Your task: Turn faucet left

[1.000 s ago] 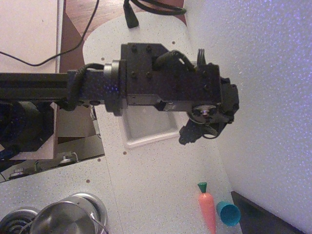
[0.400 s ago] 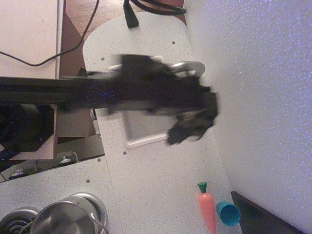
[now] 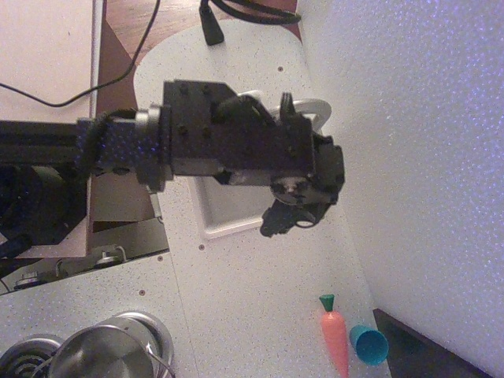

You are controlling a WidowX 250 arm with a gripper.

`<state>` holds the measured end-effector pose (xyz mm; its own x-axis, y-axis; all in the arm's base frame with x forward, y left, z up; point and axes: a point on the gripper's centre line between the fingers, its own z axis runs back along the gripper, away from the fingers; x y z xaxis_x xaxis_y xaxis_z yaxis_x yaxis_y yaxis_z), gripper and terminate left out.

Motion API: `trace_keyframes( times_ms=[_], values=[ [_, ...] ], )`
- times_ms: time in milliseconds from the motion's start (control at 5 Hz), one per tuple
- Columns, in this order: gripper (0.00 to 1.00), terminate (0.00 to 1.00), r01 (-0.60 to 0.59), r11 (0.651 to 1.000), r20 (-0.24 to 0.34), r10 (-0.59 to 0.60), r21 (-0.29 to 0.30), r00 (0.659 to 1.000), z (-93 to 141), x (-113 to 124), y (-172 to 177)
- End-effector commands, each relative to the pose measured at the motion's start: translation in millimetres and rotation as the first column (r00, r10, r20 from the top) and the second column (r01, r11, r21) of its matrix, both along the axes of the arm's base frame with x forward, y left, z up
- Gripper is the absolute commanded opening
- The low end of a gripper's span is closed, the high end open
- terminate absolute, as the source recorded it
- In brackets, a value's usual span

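I look down on a white toy kitchen counter. My arm reaches in from the left and its black wrist block covers the middle of the view. The gripper (image 3: 290, 214) points down beneath it, above the right edge of the white sink basin (image 3: 228, 214); its fingers are mostly hidden, so I cannot tell how the jaws stand. A shiny silver curve of the faucet (image 3: 313, 105) shows just beyond the wrist's top right corner, close to the wall. The faucet's base and lever are hidden by the arm.
A white speckled wall (image 3: 417, 157) stands close on the right. An orange toy carrot (image 3: 335, 339) and a teal cup (image 3: 368, 345) lie at the lower right. A steel pot sits at the lower left. A black cable (image 3: 211, 25) lies at the top.
The arm has pulled back to the left by a few centimetres. The silver curve of the faucet, hidden one second ago, now shows beside the wrist.
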<state>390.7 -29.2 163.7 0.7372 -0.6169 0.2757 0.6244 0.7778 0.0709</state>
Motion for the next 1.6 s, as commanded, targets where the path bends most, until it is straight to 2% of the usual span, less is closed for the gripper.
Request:
trace_keyframes(
  times_ms=[0, 200, 400, 600, 800, 1000, 1200, 1400],
  values=[
    [1.0, 0.0, -0.104, 0.991, 0.036, 0.108, -0.087, 0.994, 1, 8, 33],
    [1.0, 0.0, -0.121, 0.993, 0.075, 0.12, 0.002, 0.99, -1, 3, 73],
    [1.0, 0.0, -0.111, 0.991, 0.071, 0.106, 0.073, 0.992, -1, -6, 96],
    [1.0, 0.0, -0.08, 0.993, 0.045, 0.076, 0.082, 0.996, 11, -18, 110],
    [1.0, 0.0, -0.087, 0.995, 0.05, 0.085, 0.041, 0.995, 15, -21, 120],
    [1.0, 0.0, -0.083, 0.994, 0.004, 0.083, 0.067, 0.997, 6, -18, 124],
    [1.0, 0.0, -0.132, 0.991, -0.033, 0.133, 0.036, 0.991, -1, -12, 136],
    [1.0, 0.0, -0.384, 0.907, -0.172, 0.356, -0.173, 0.919, -5, -7, 174]
  ],
)
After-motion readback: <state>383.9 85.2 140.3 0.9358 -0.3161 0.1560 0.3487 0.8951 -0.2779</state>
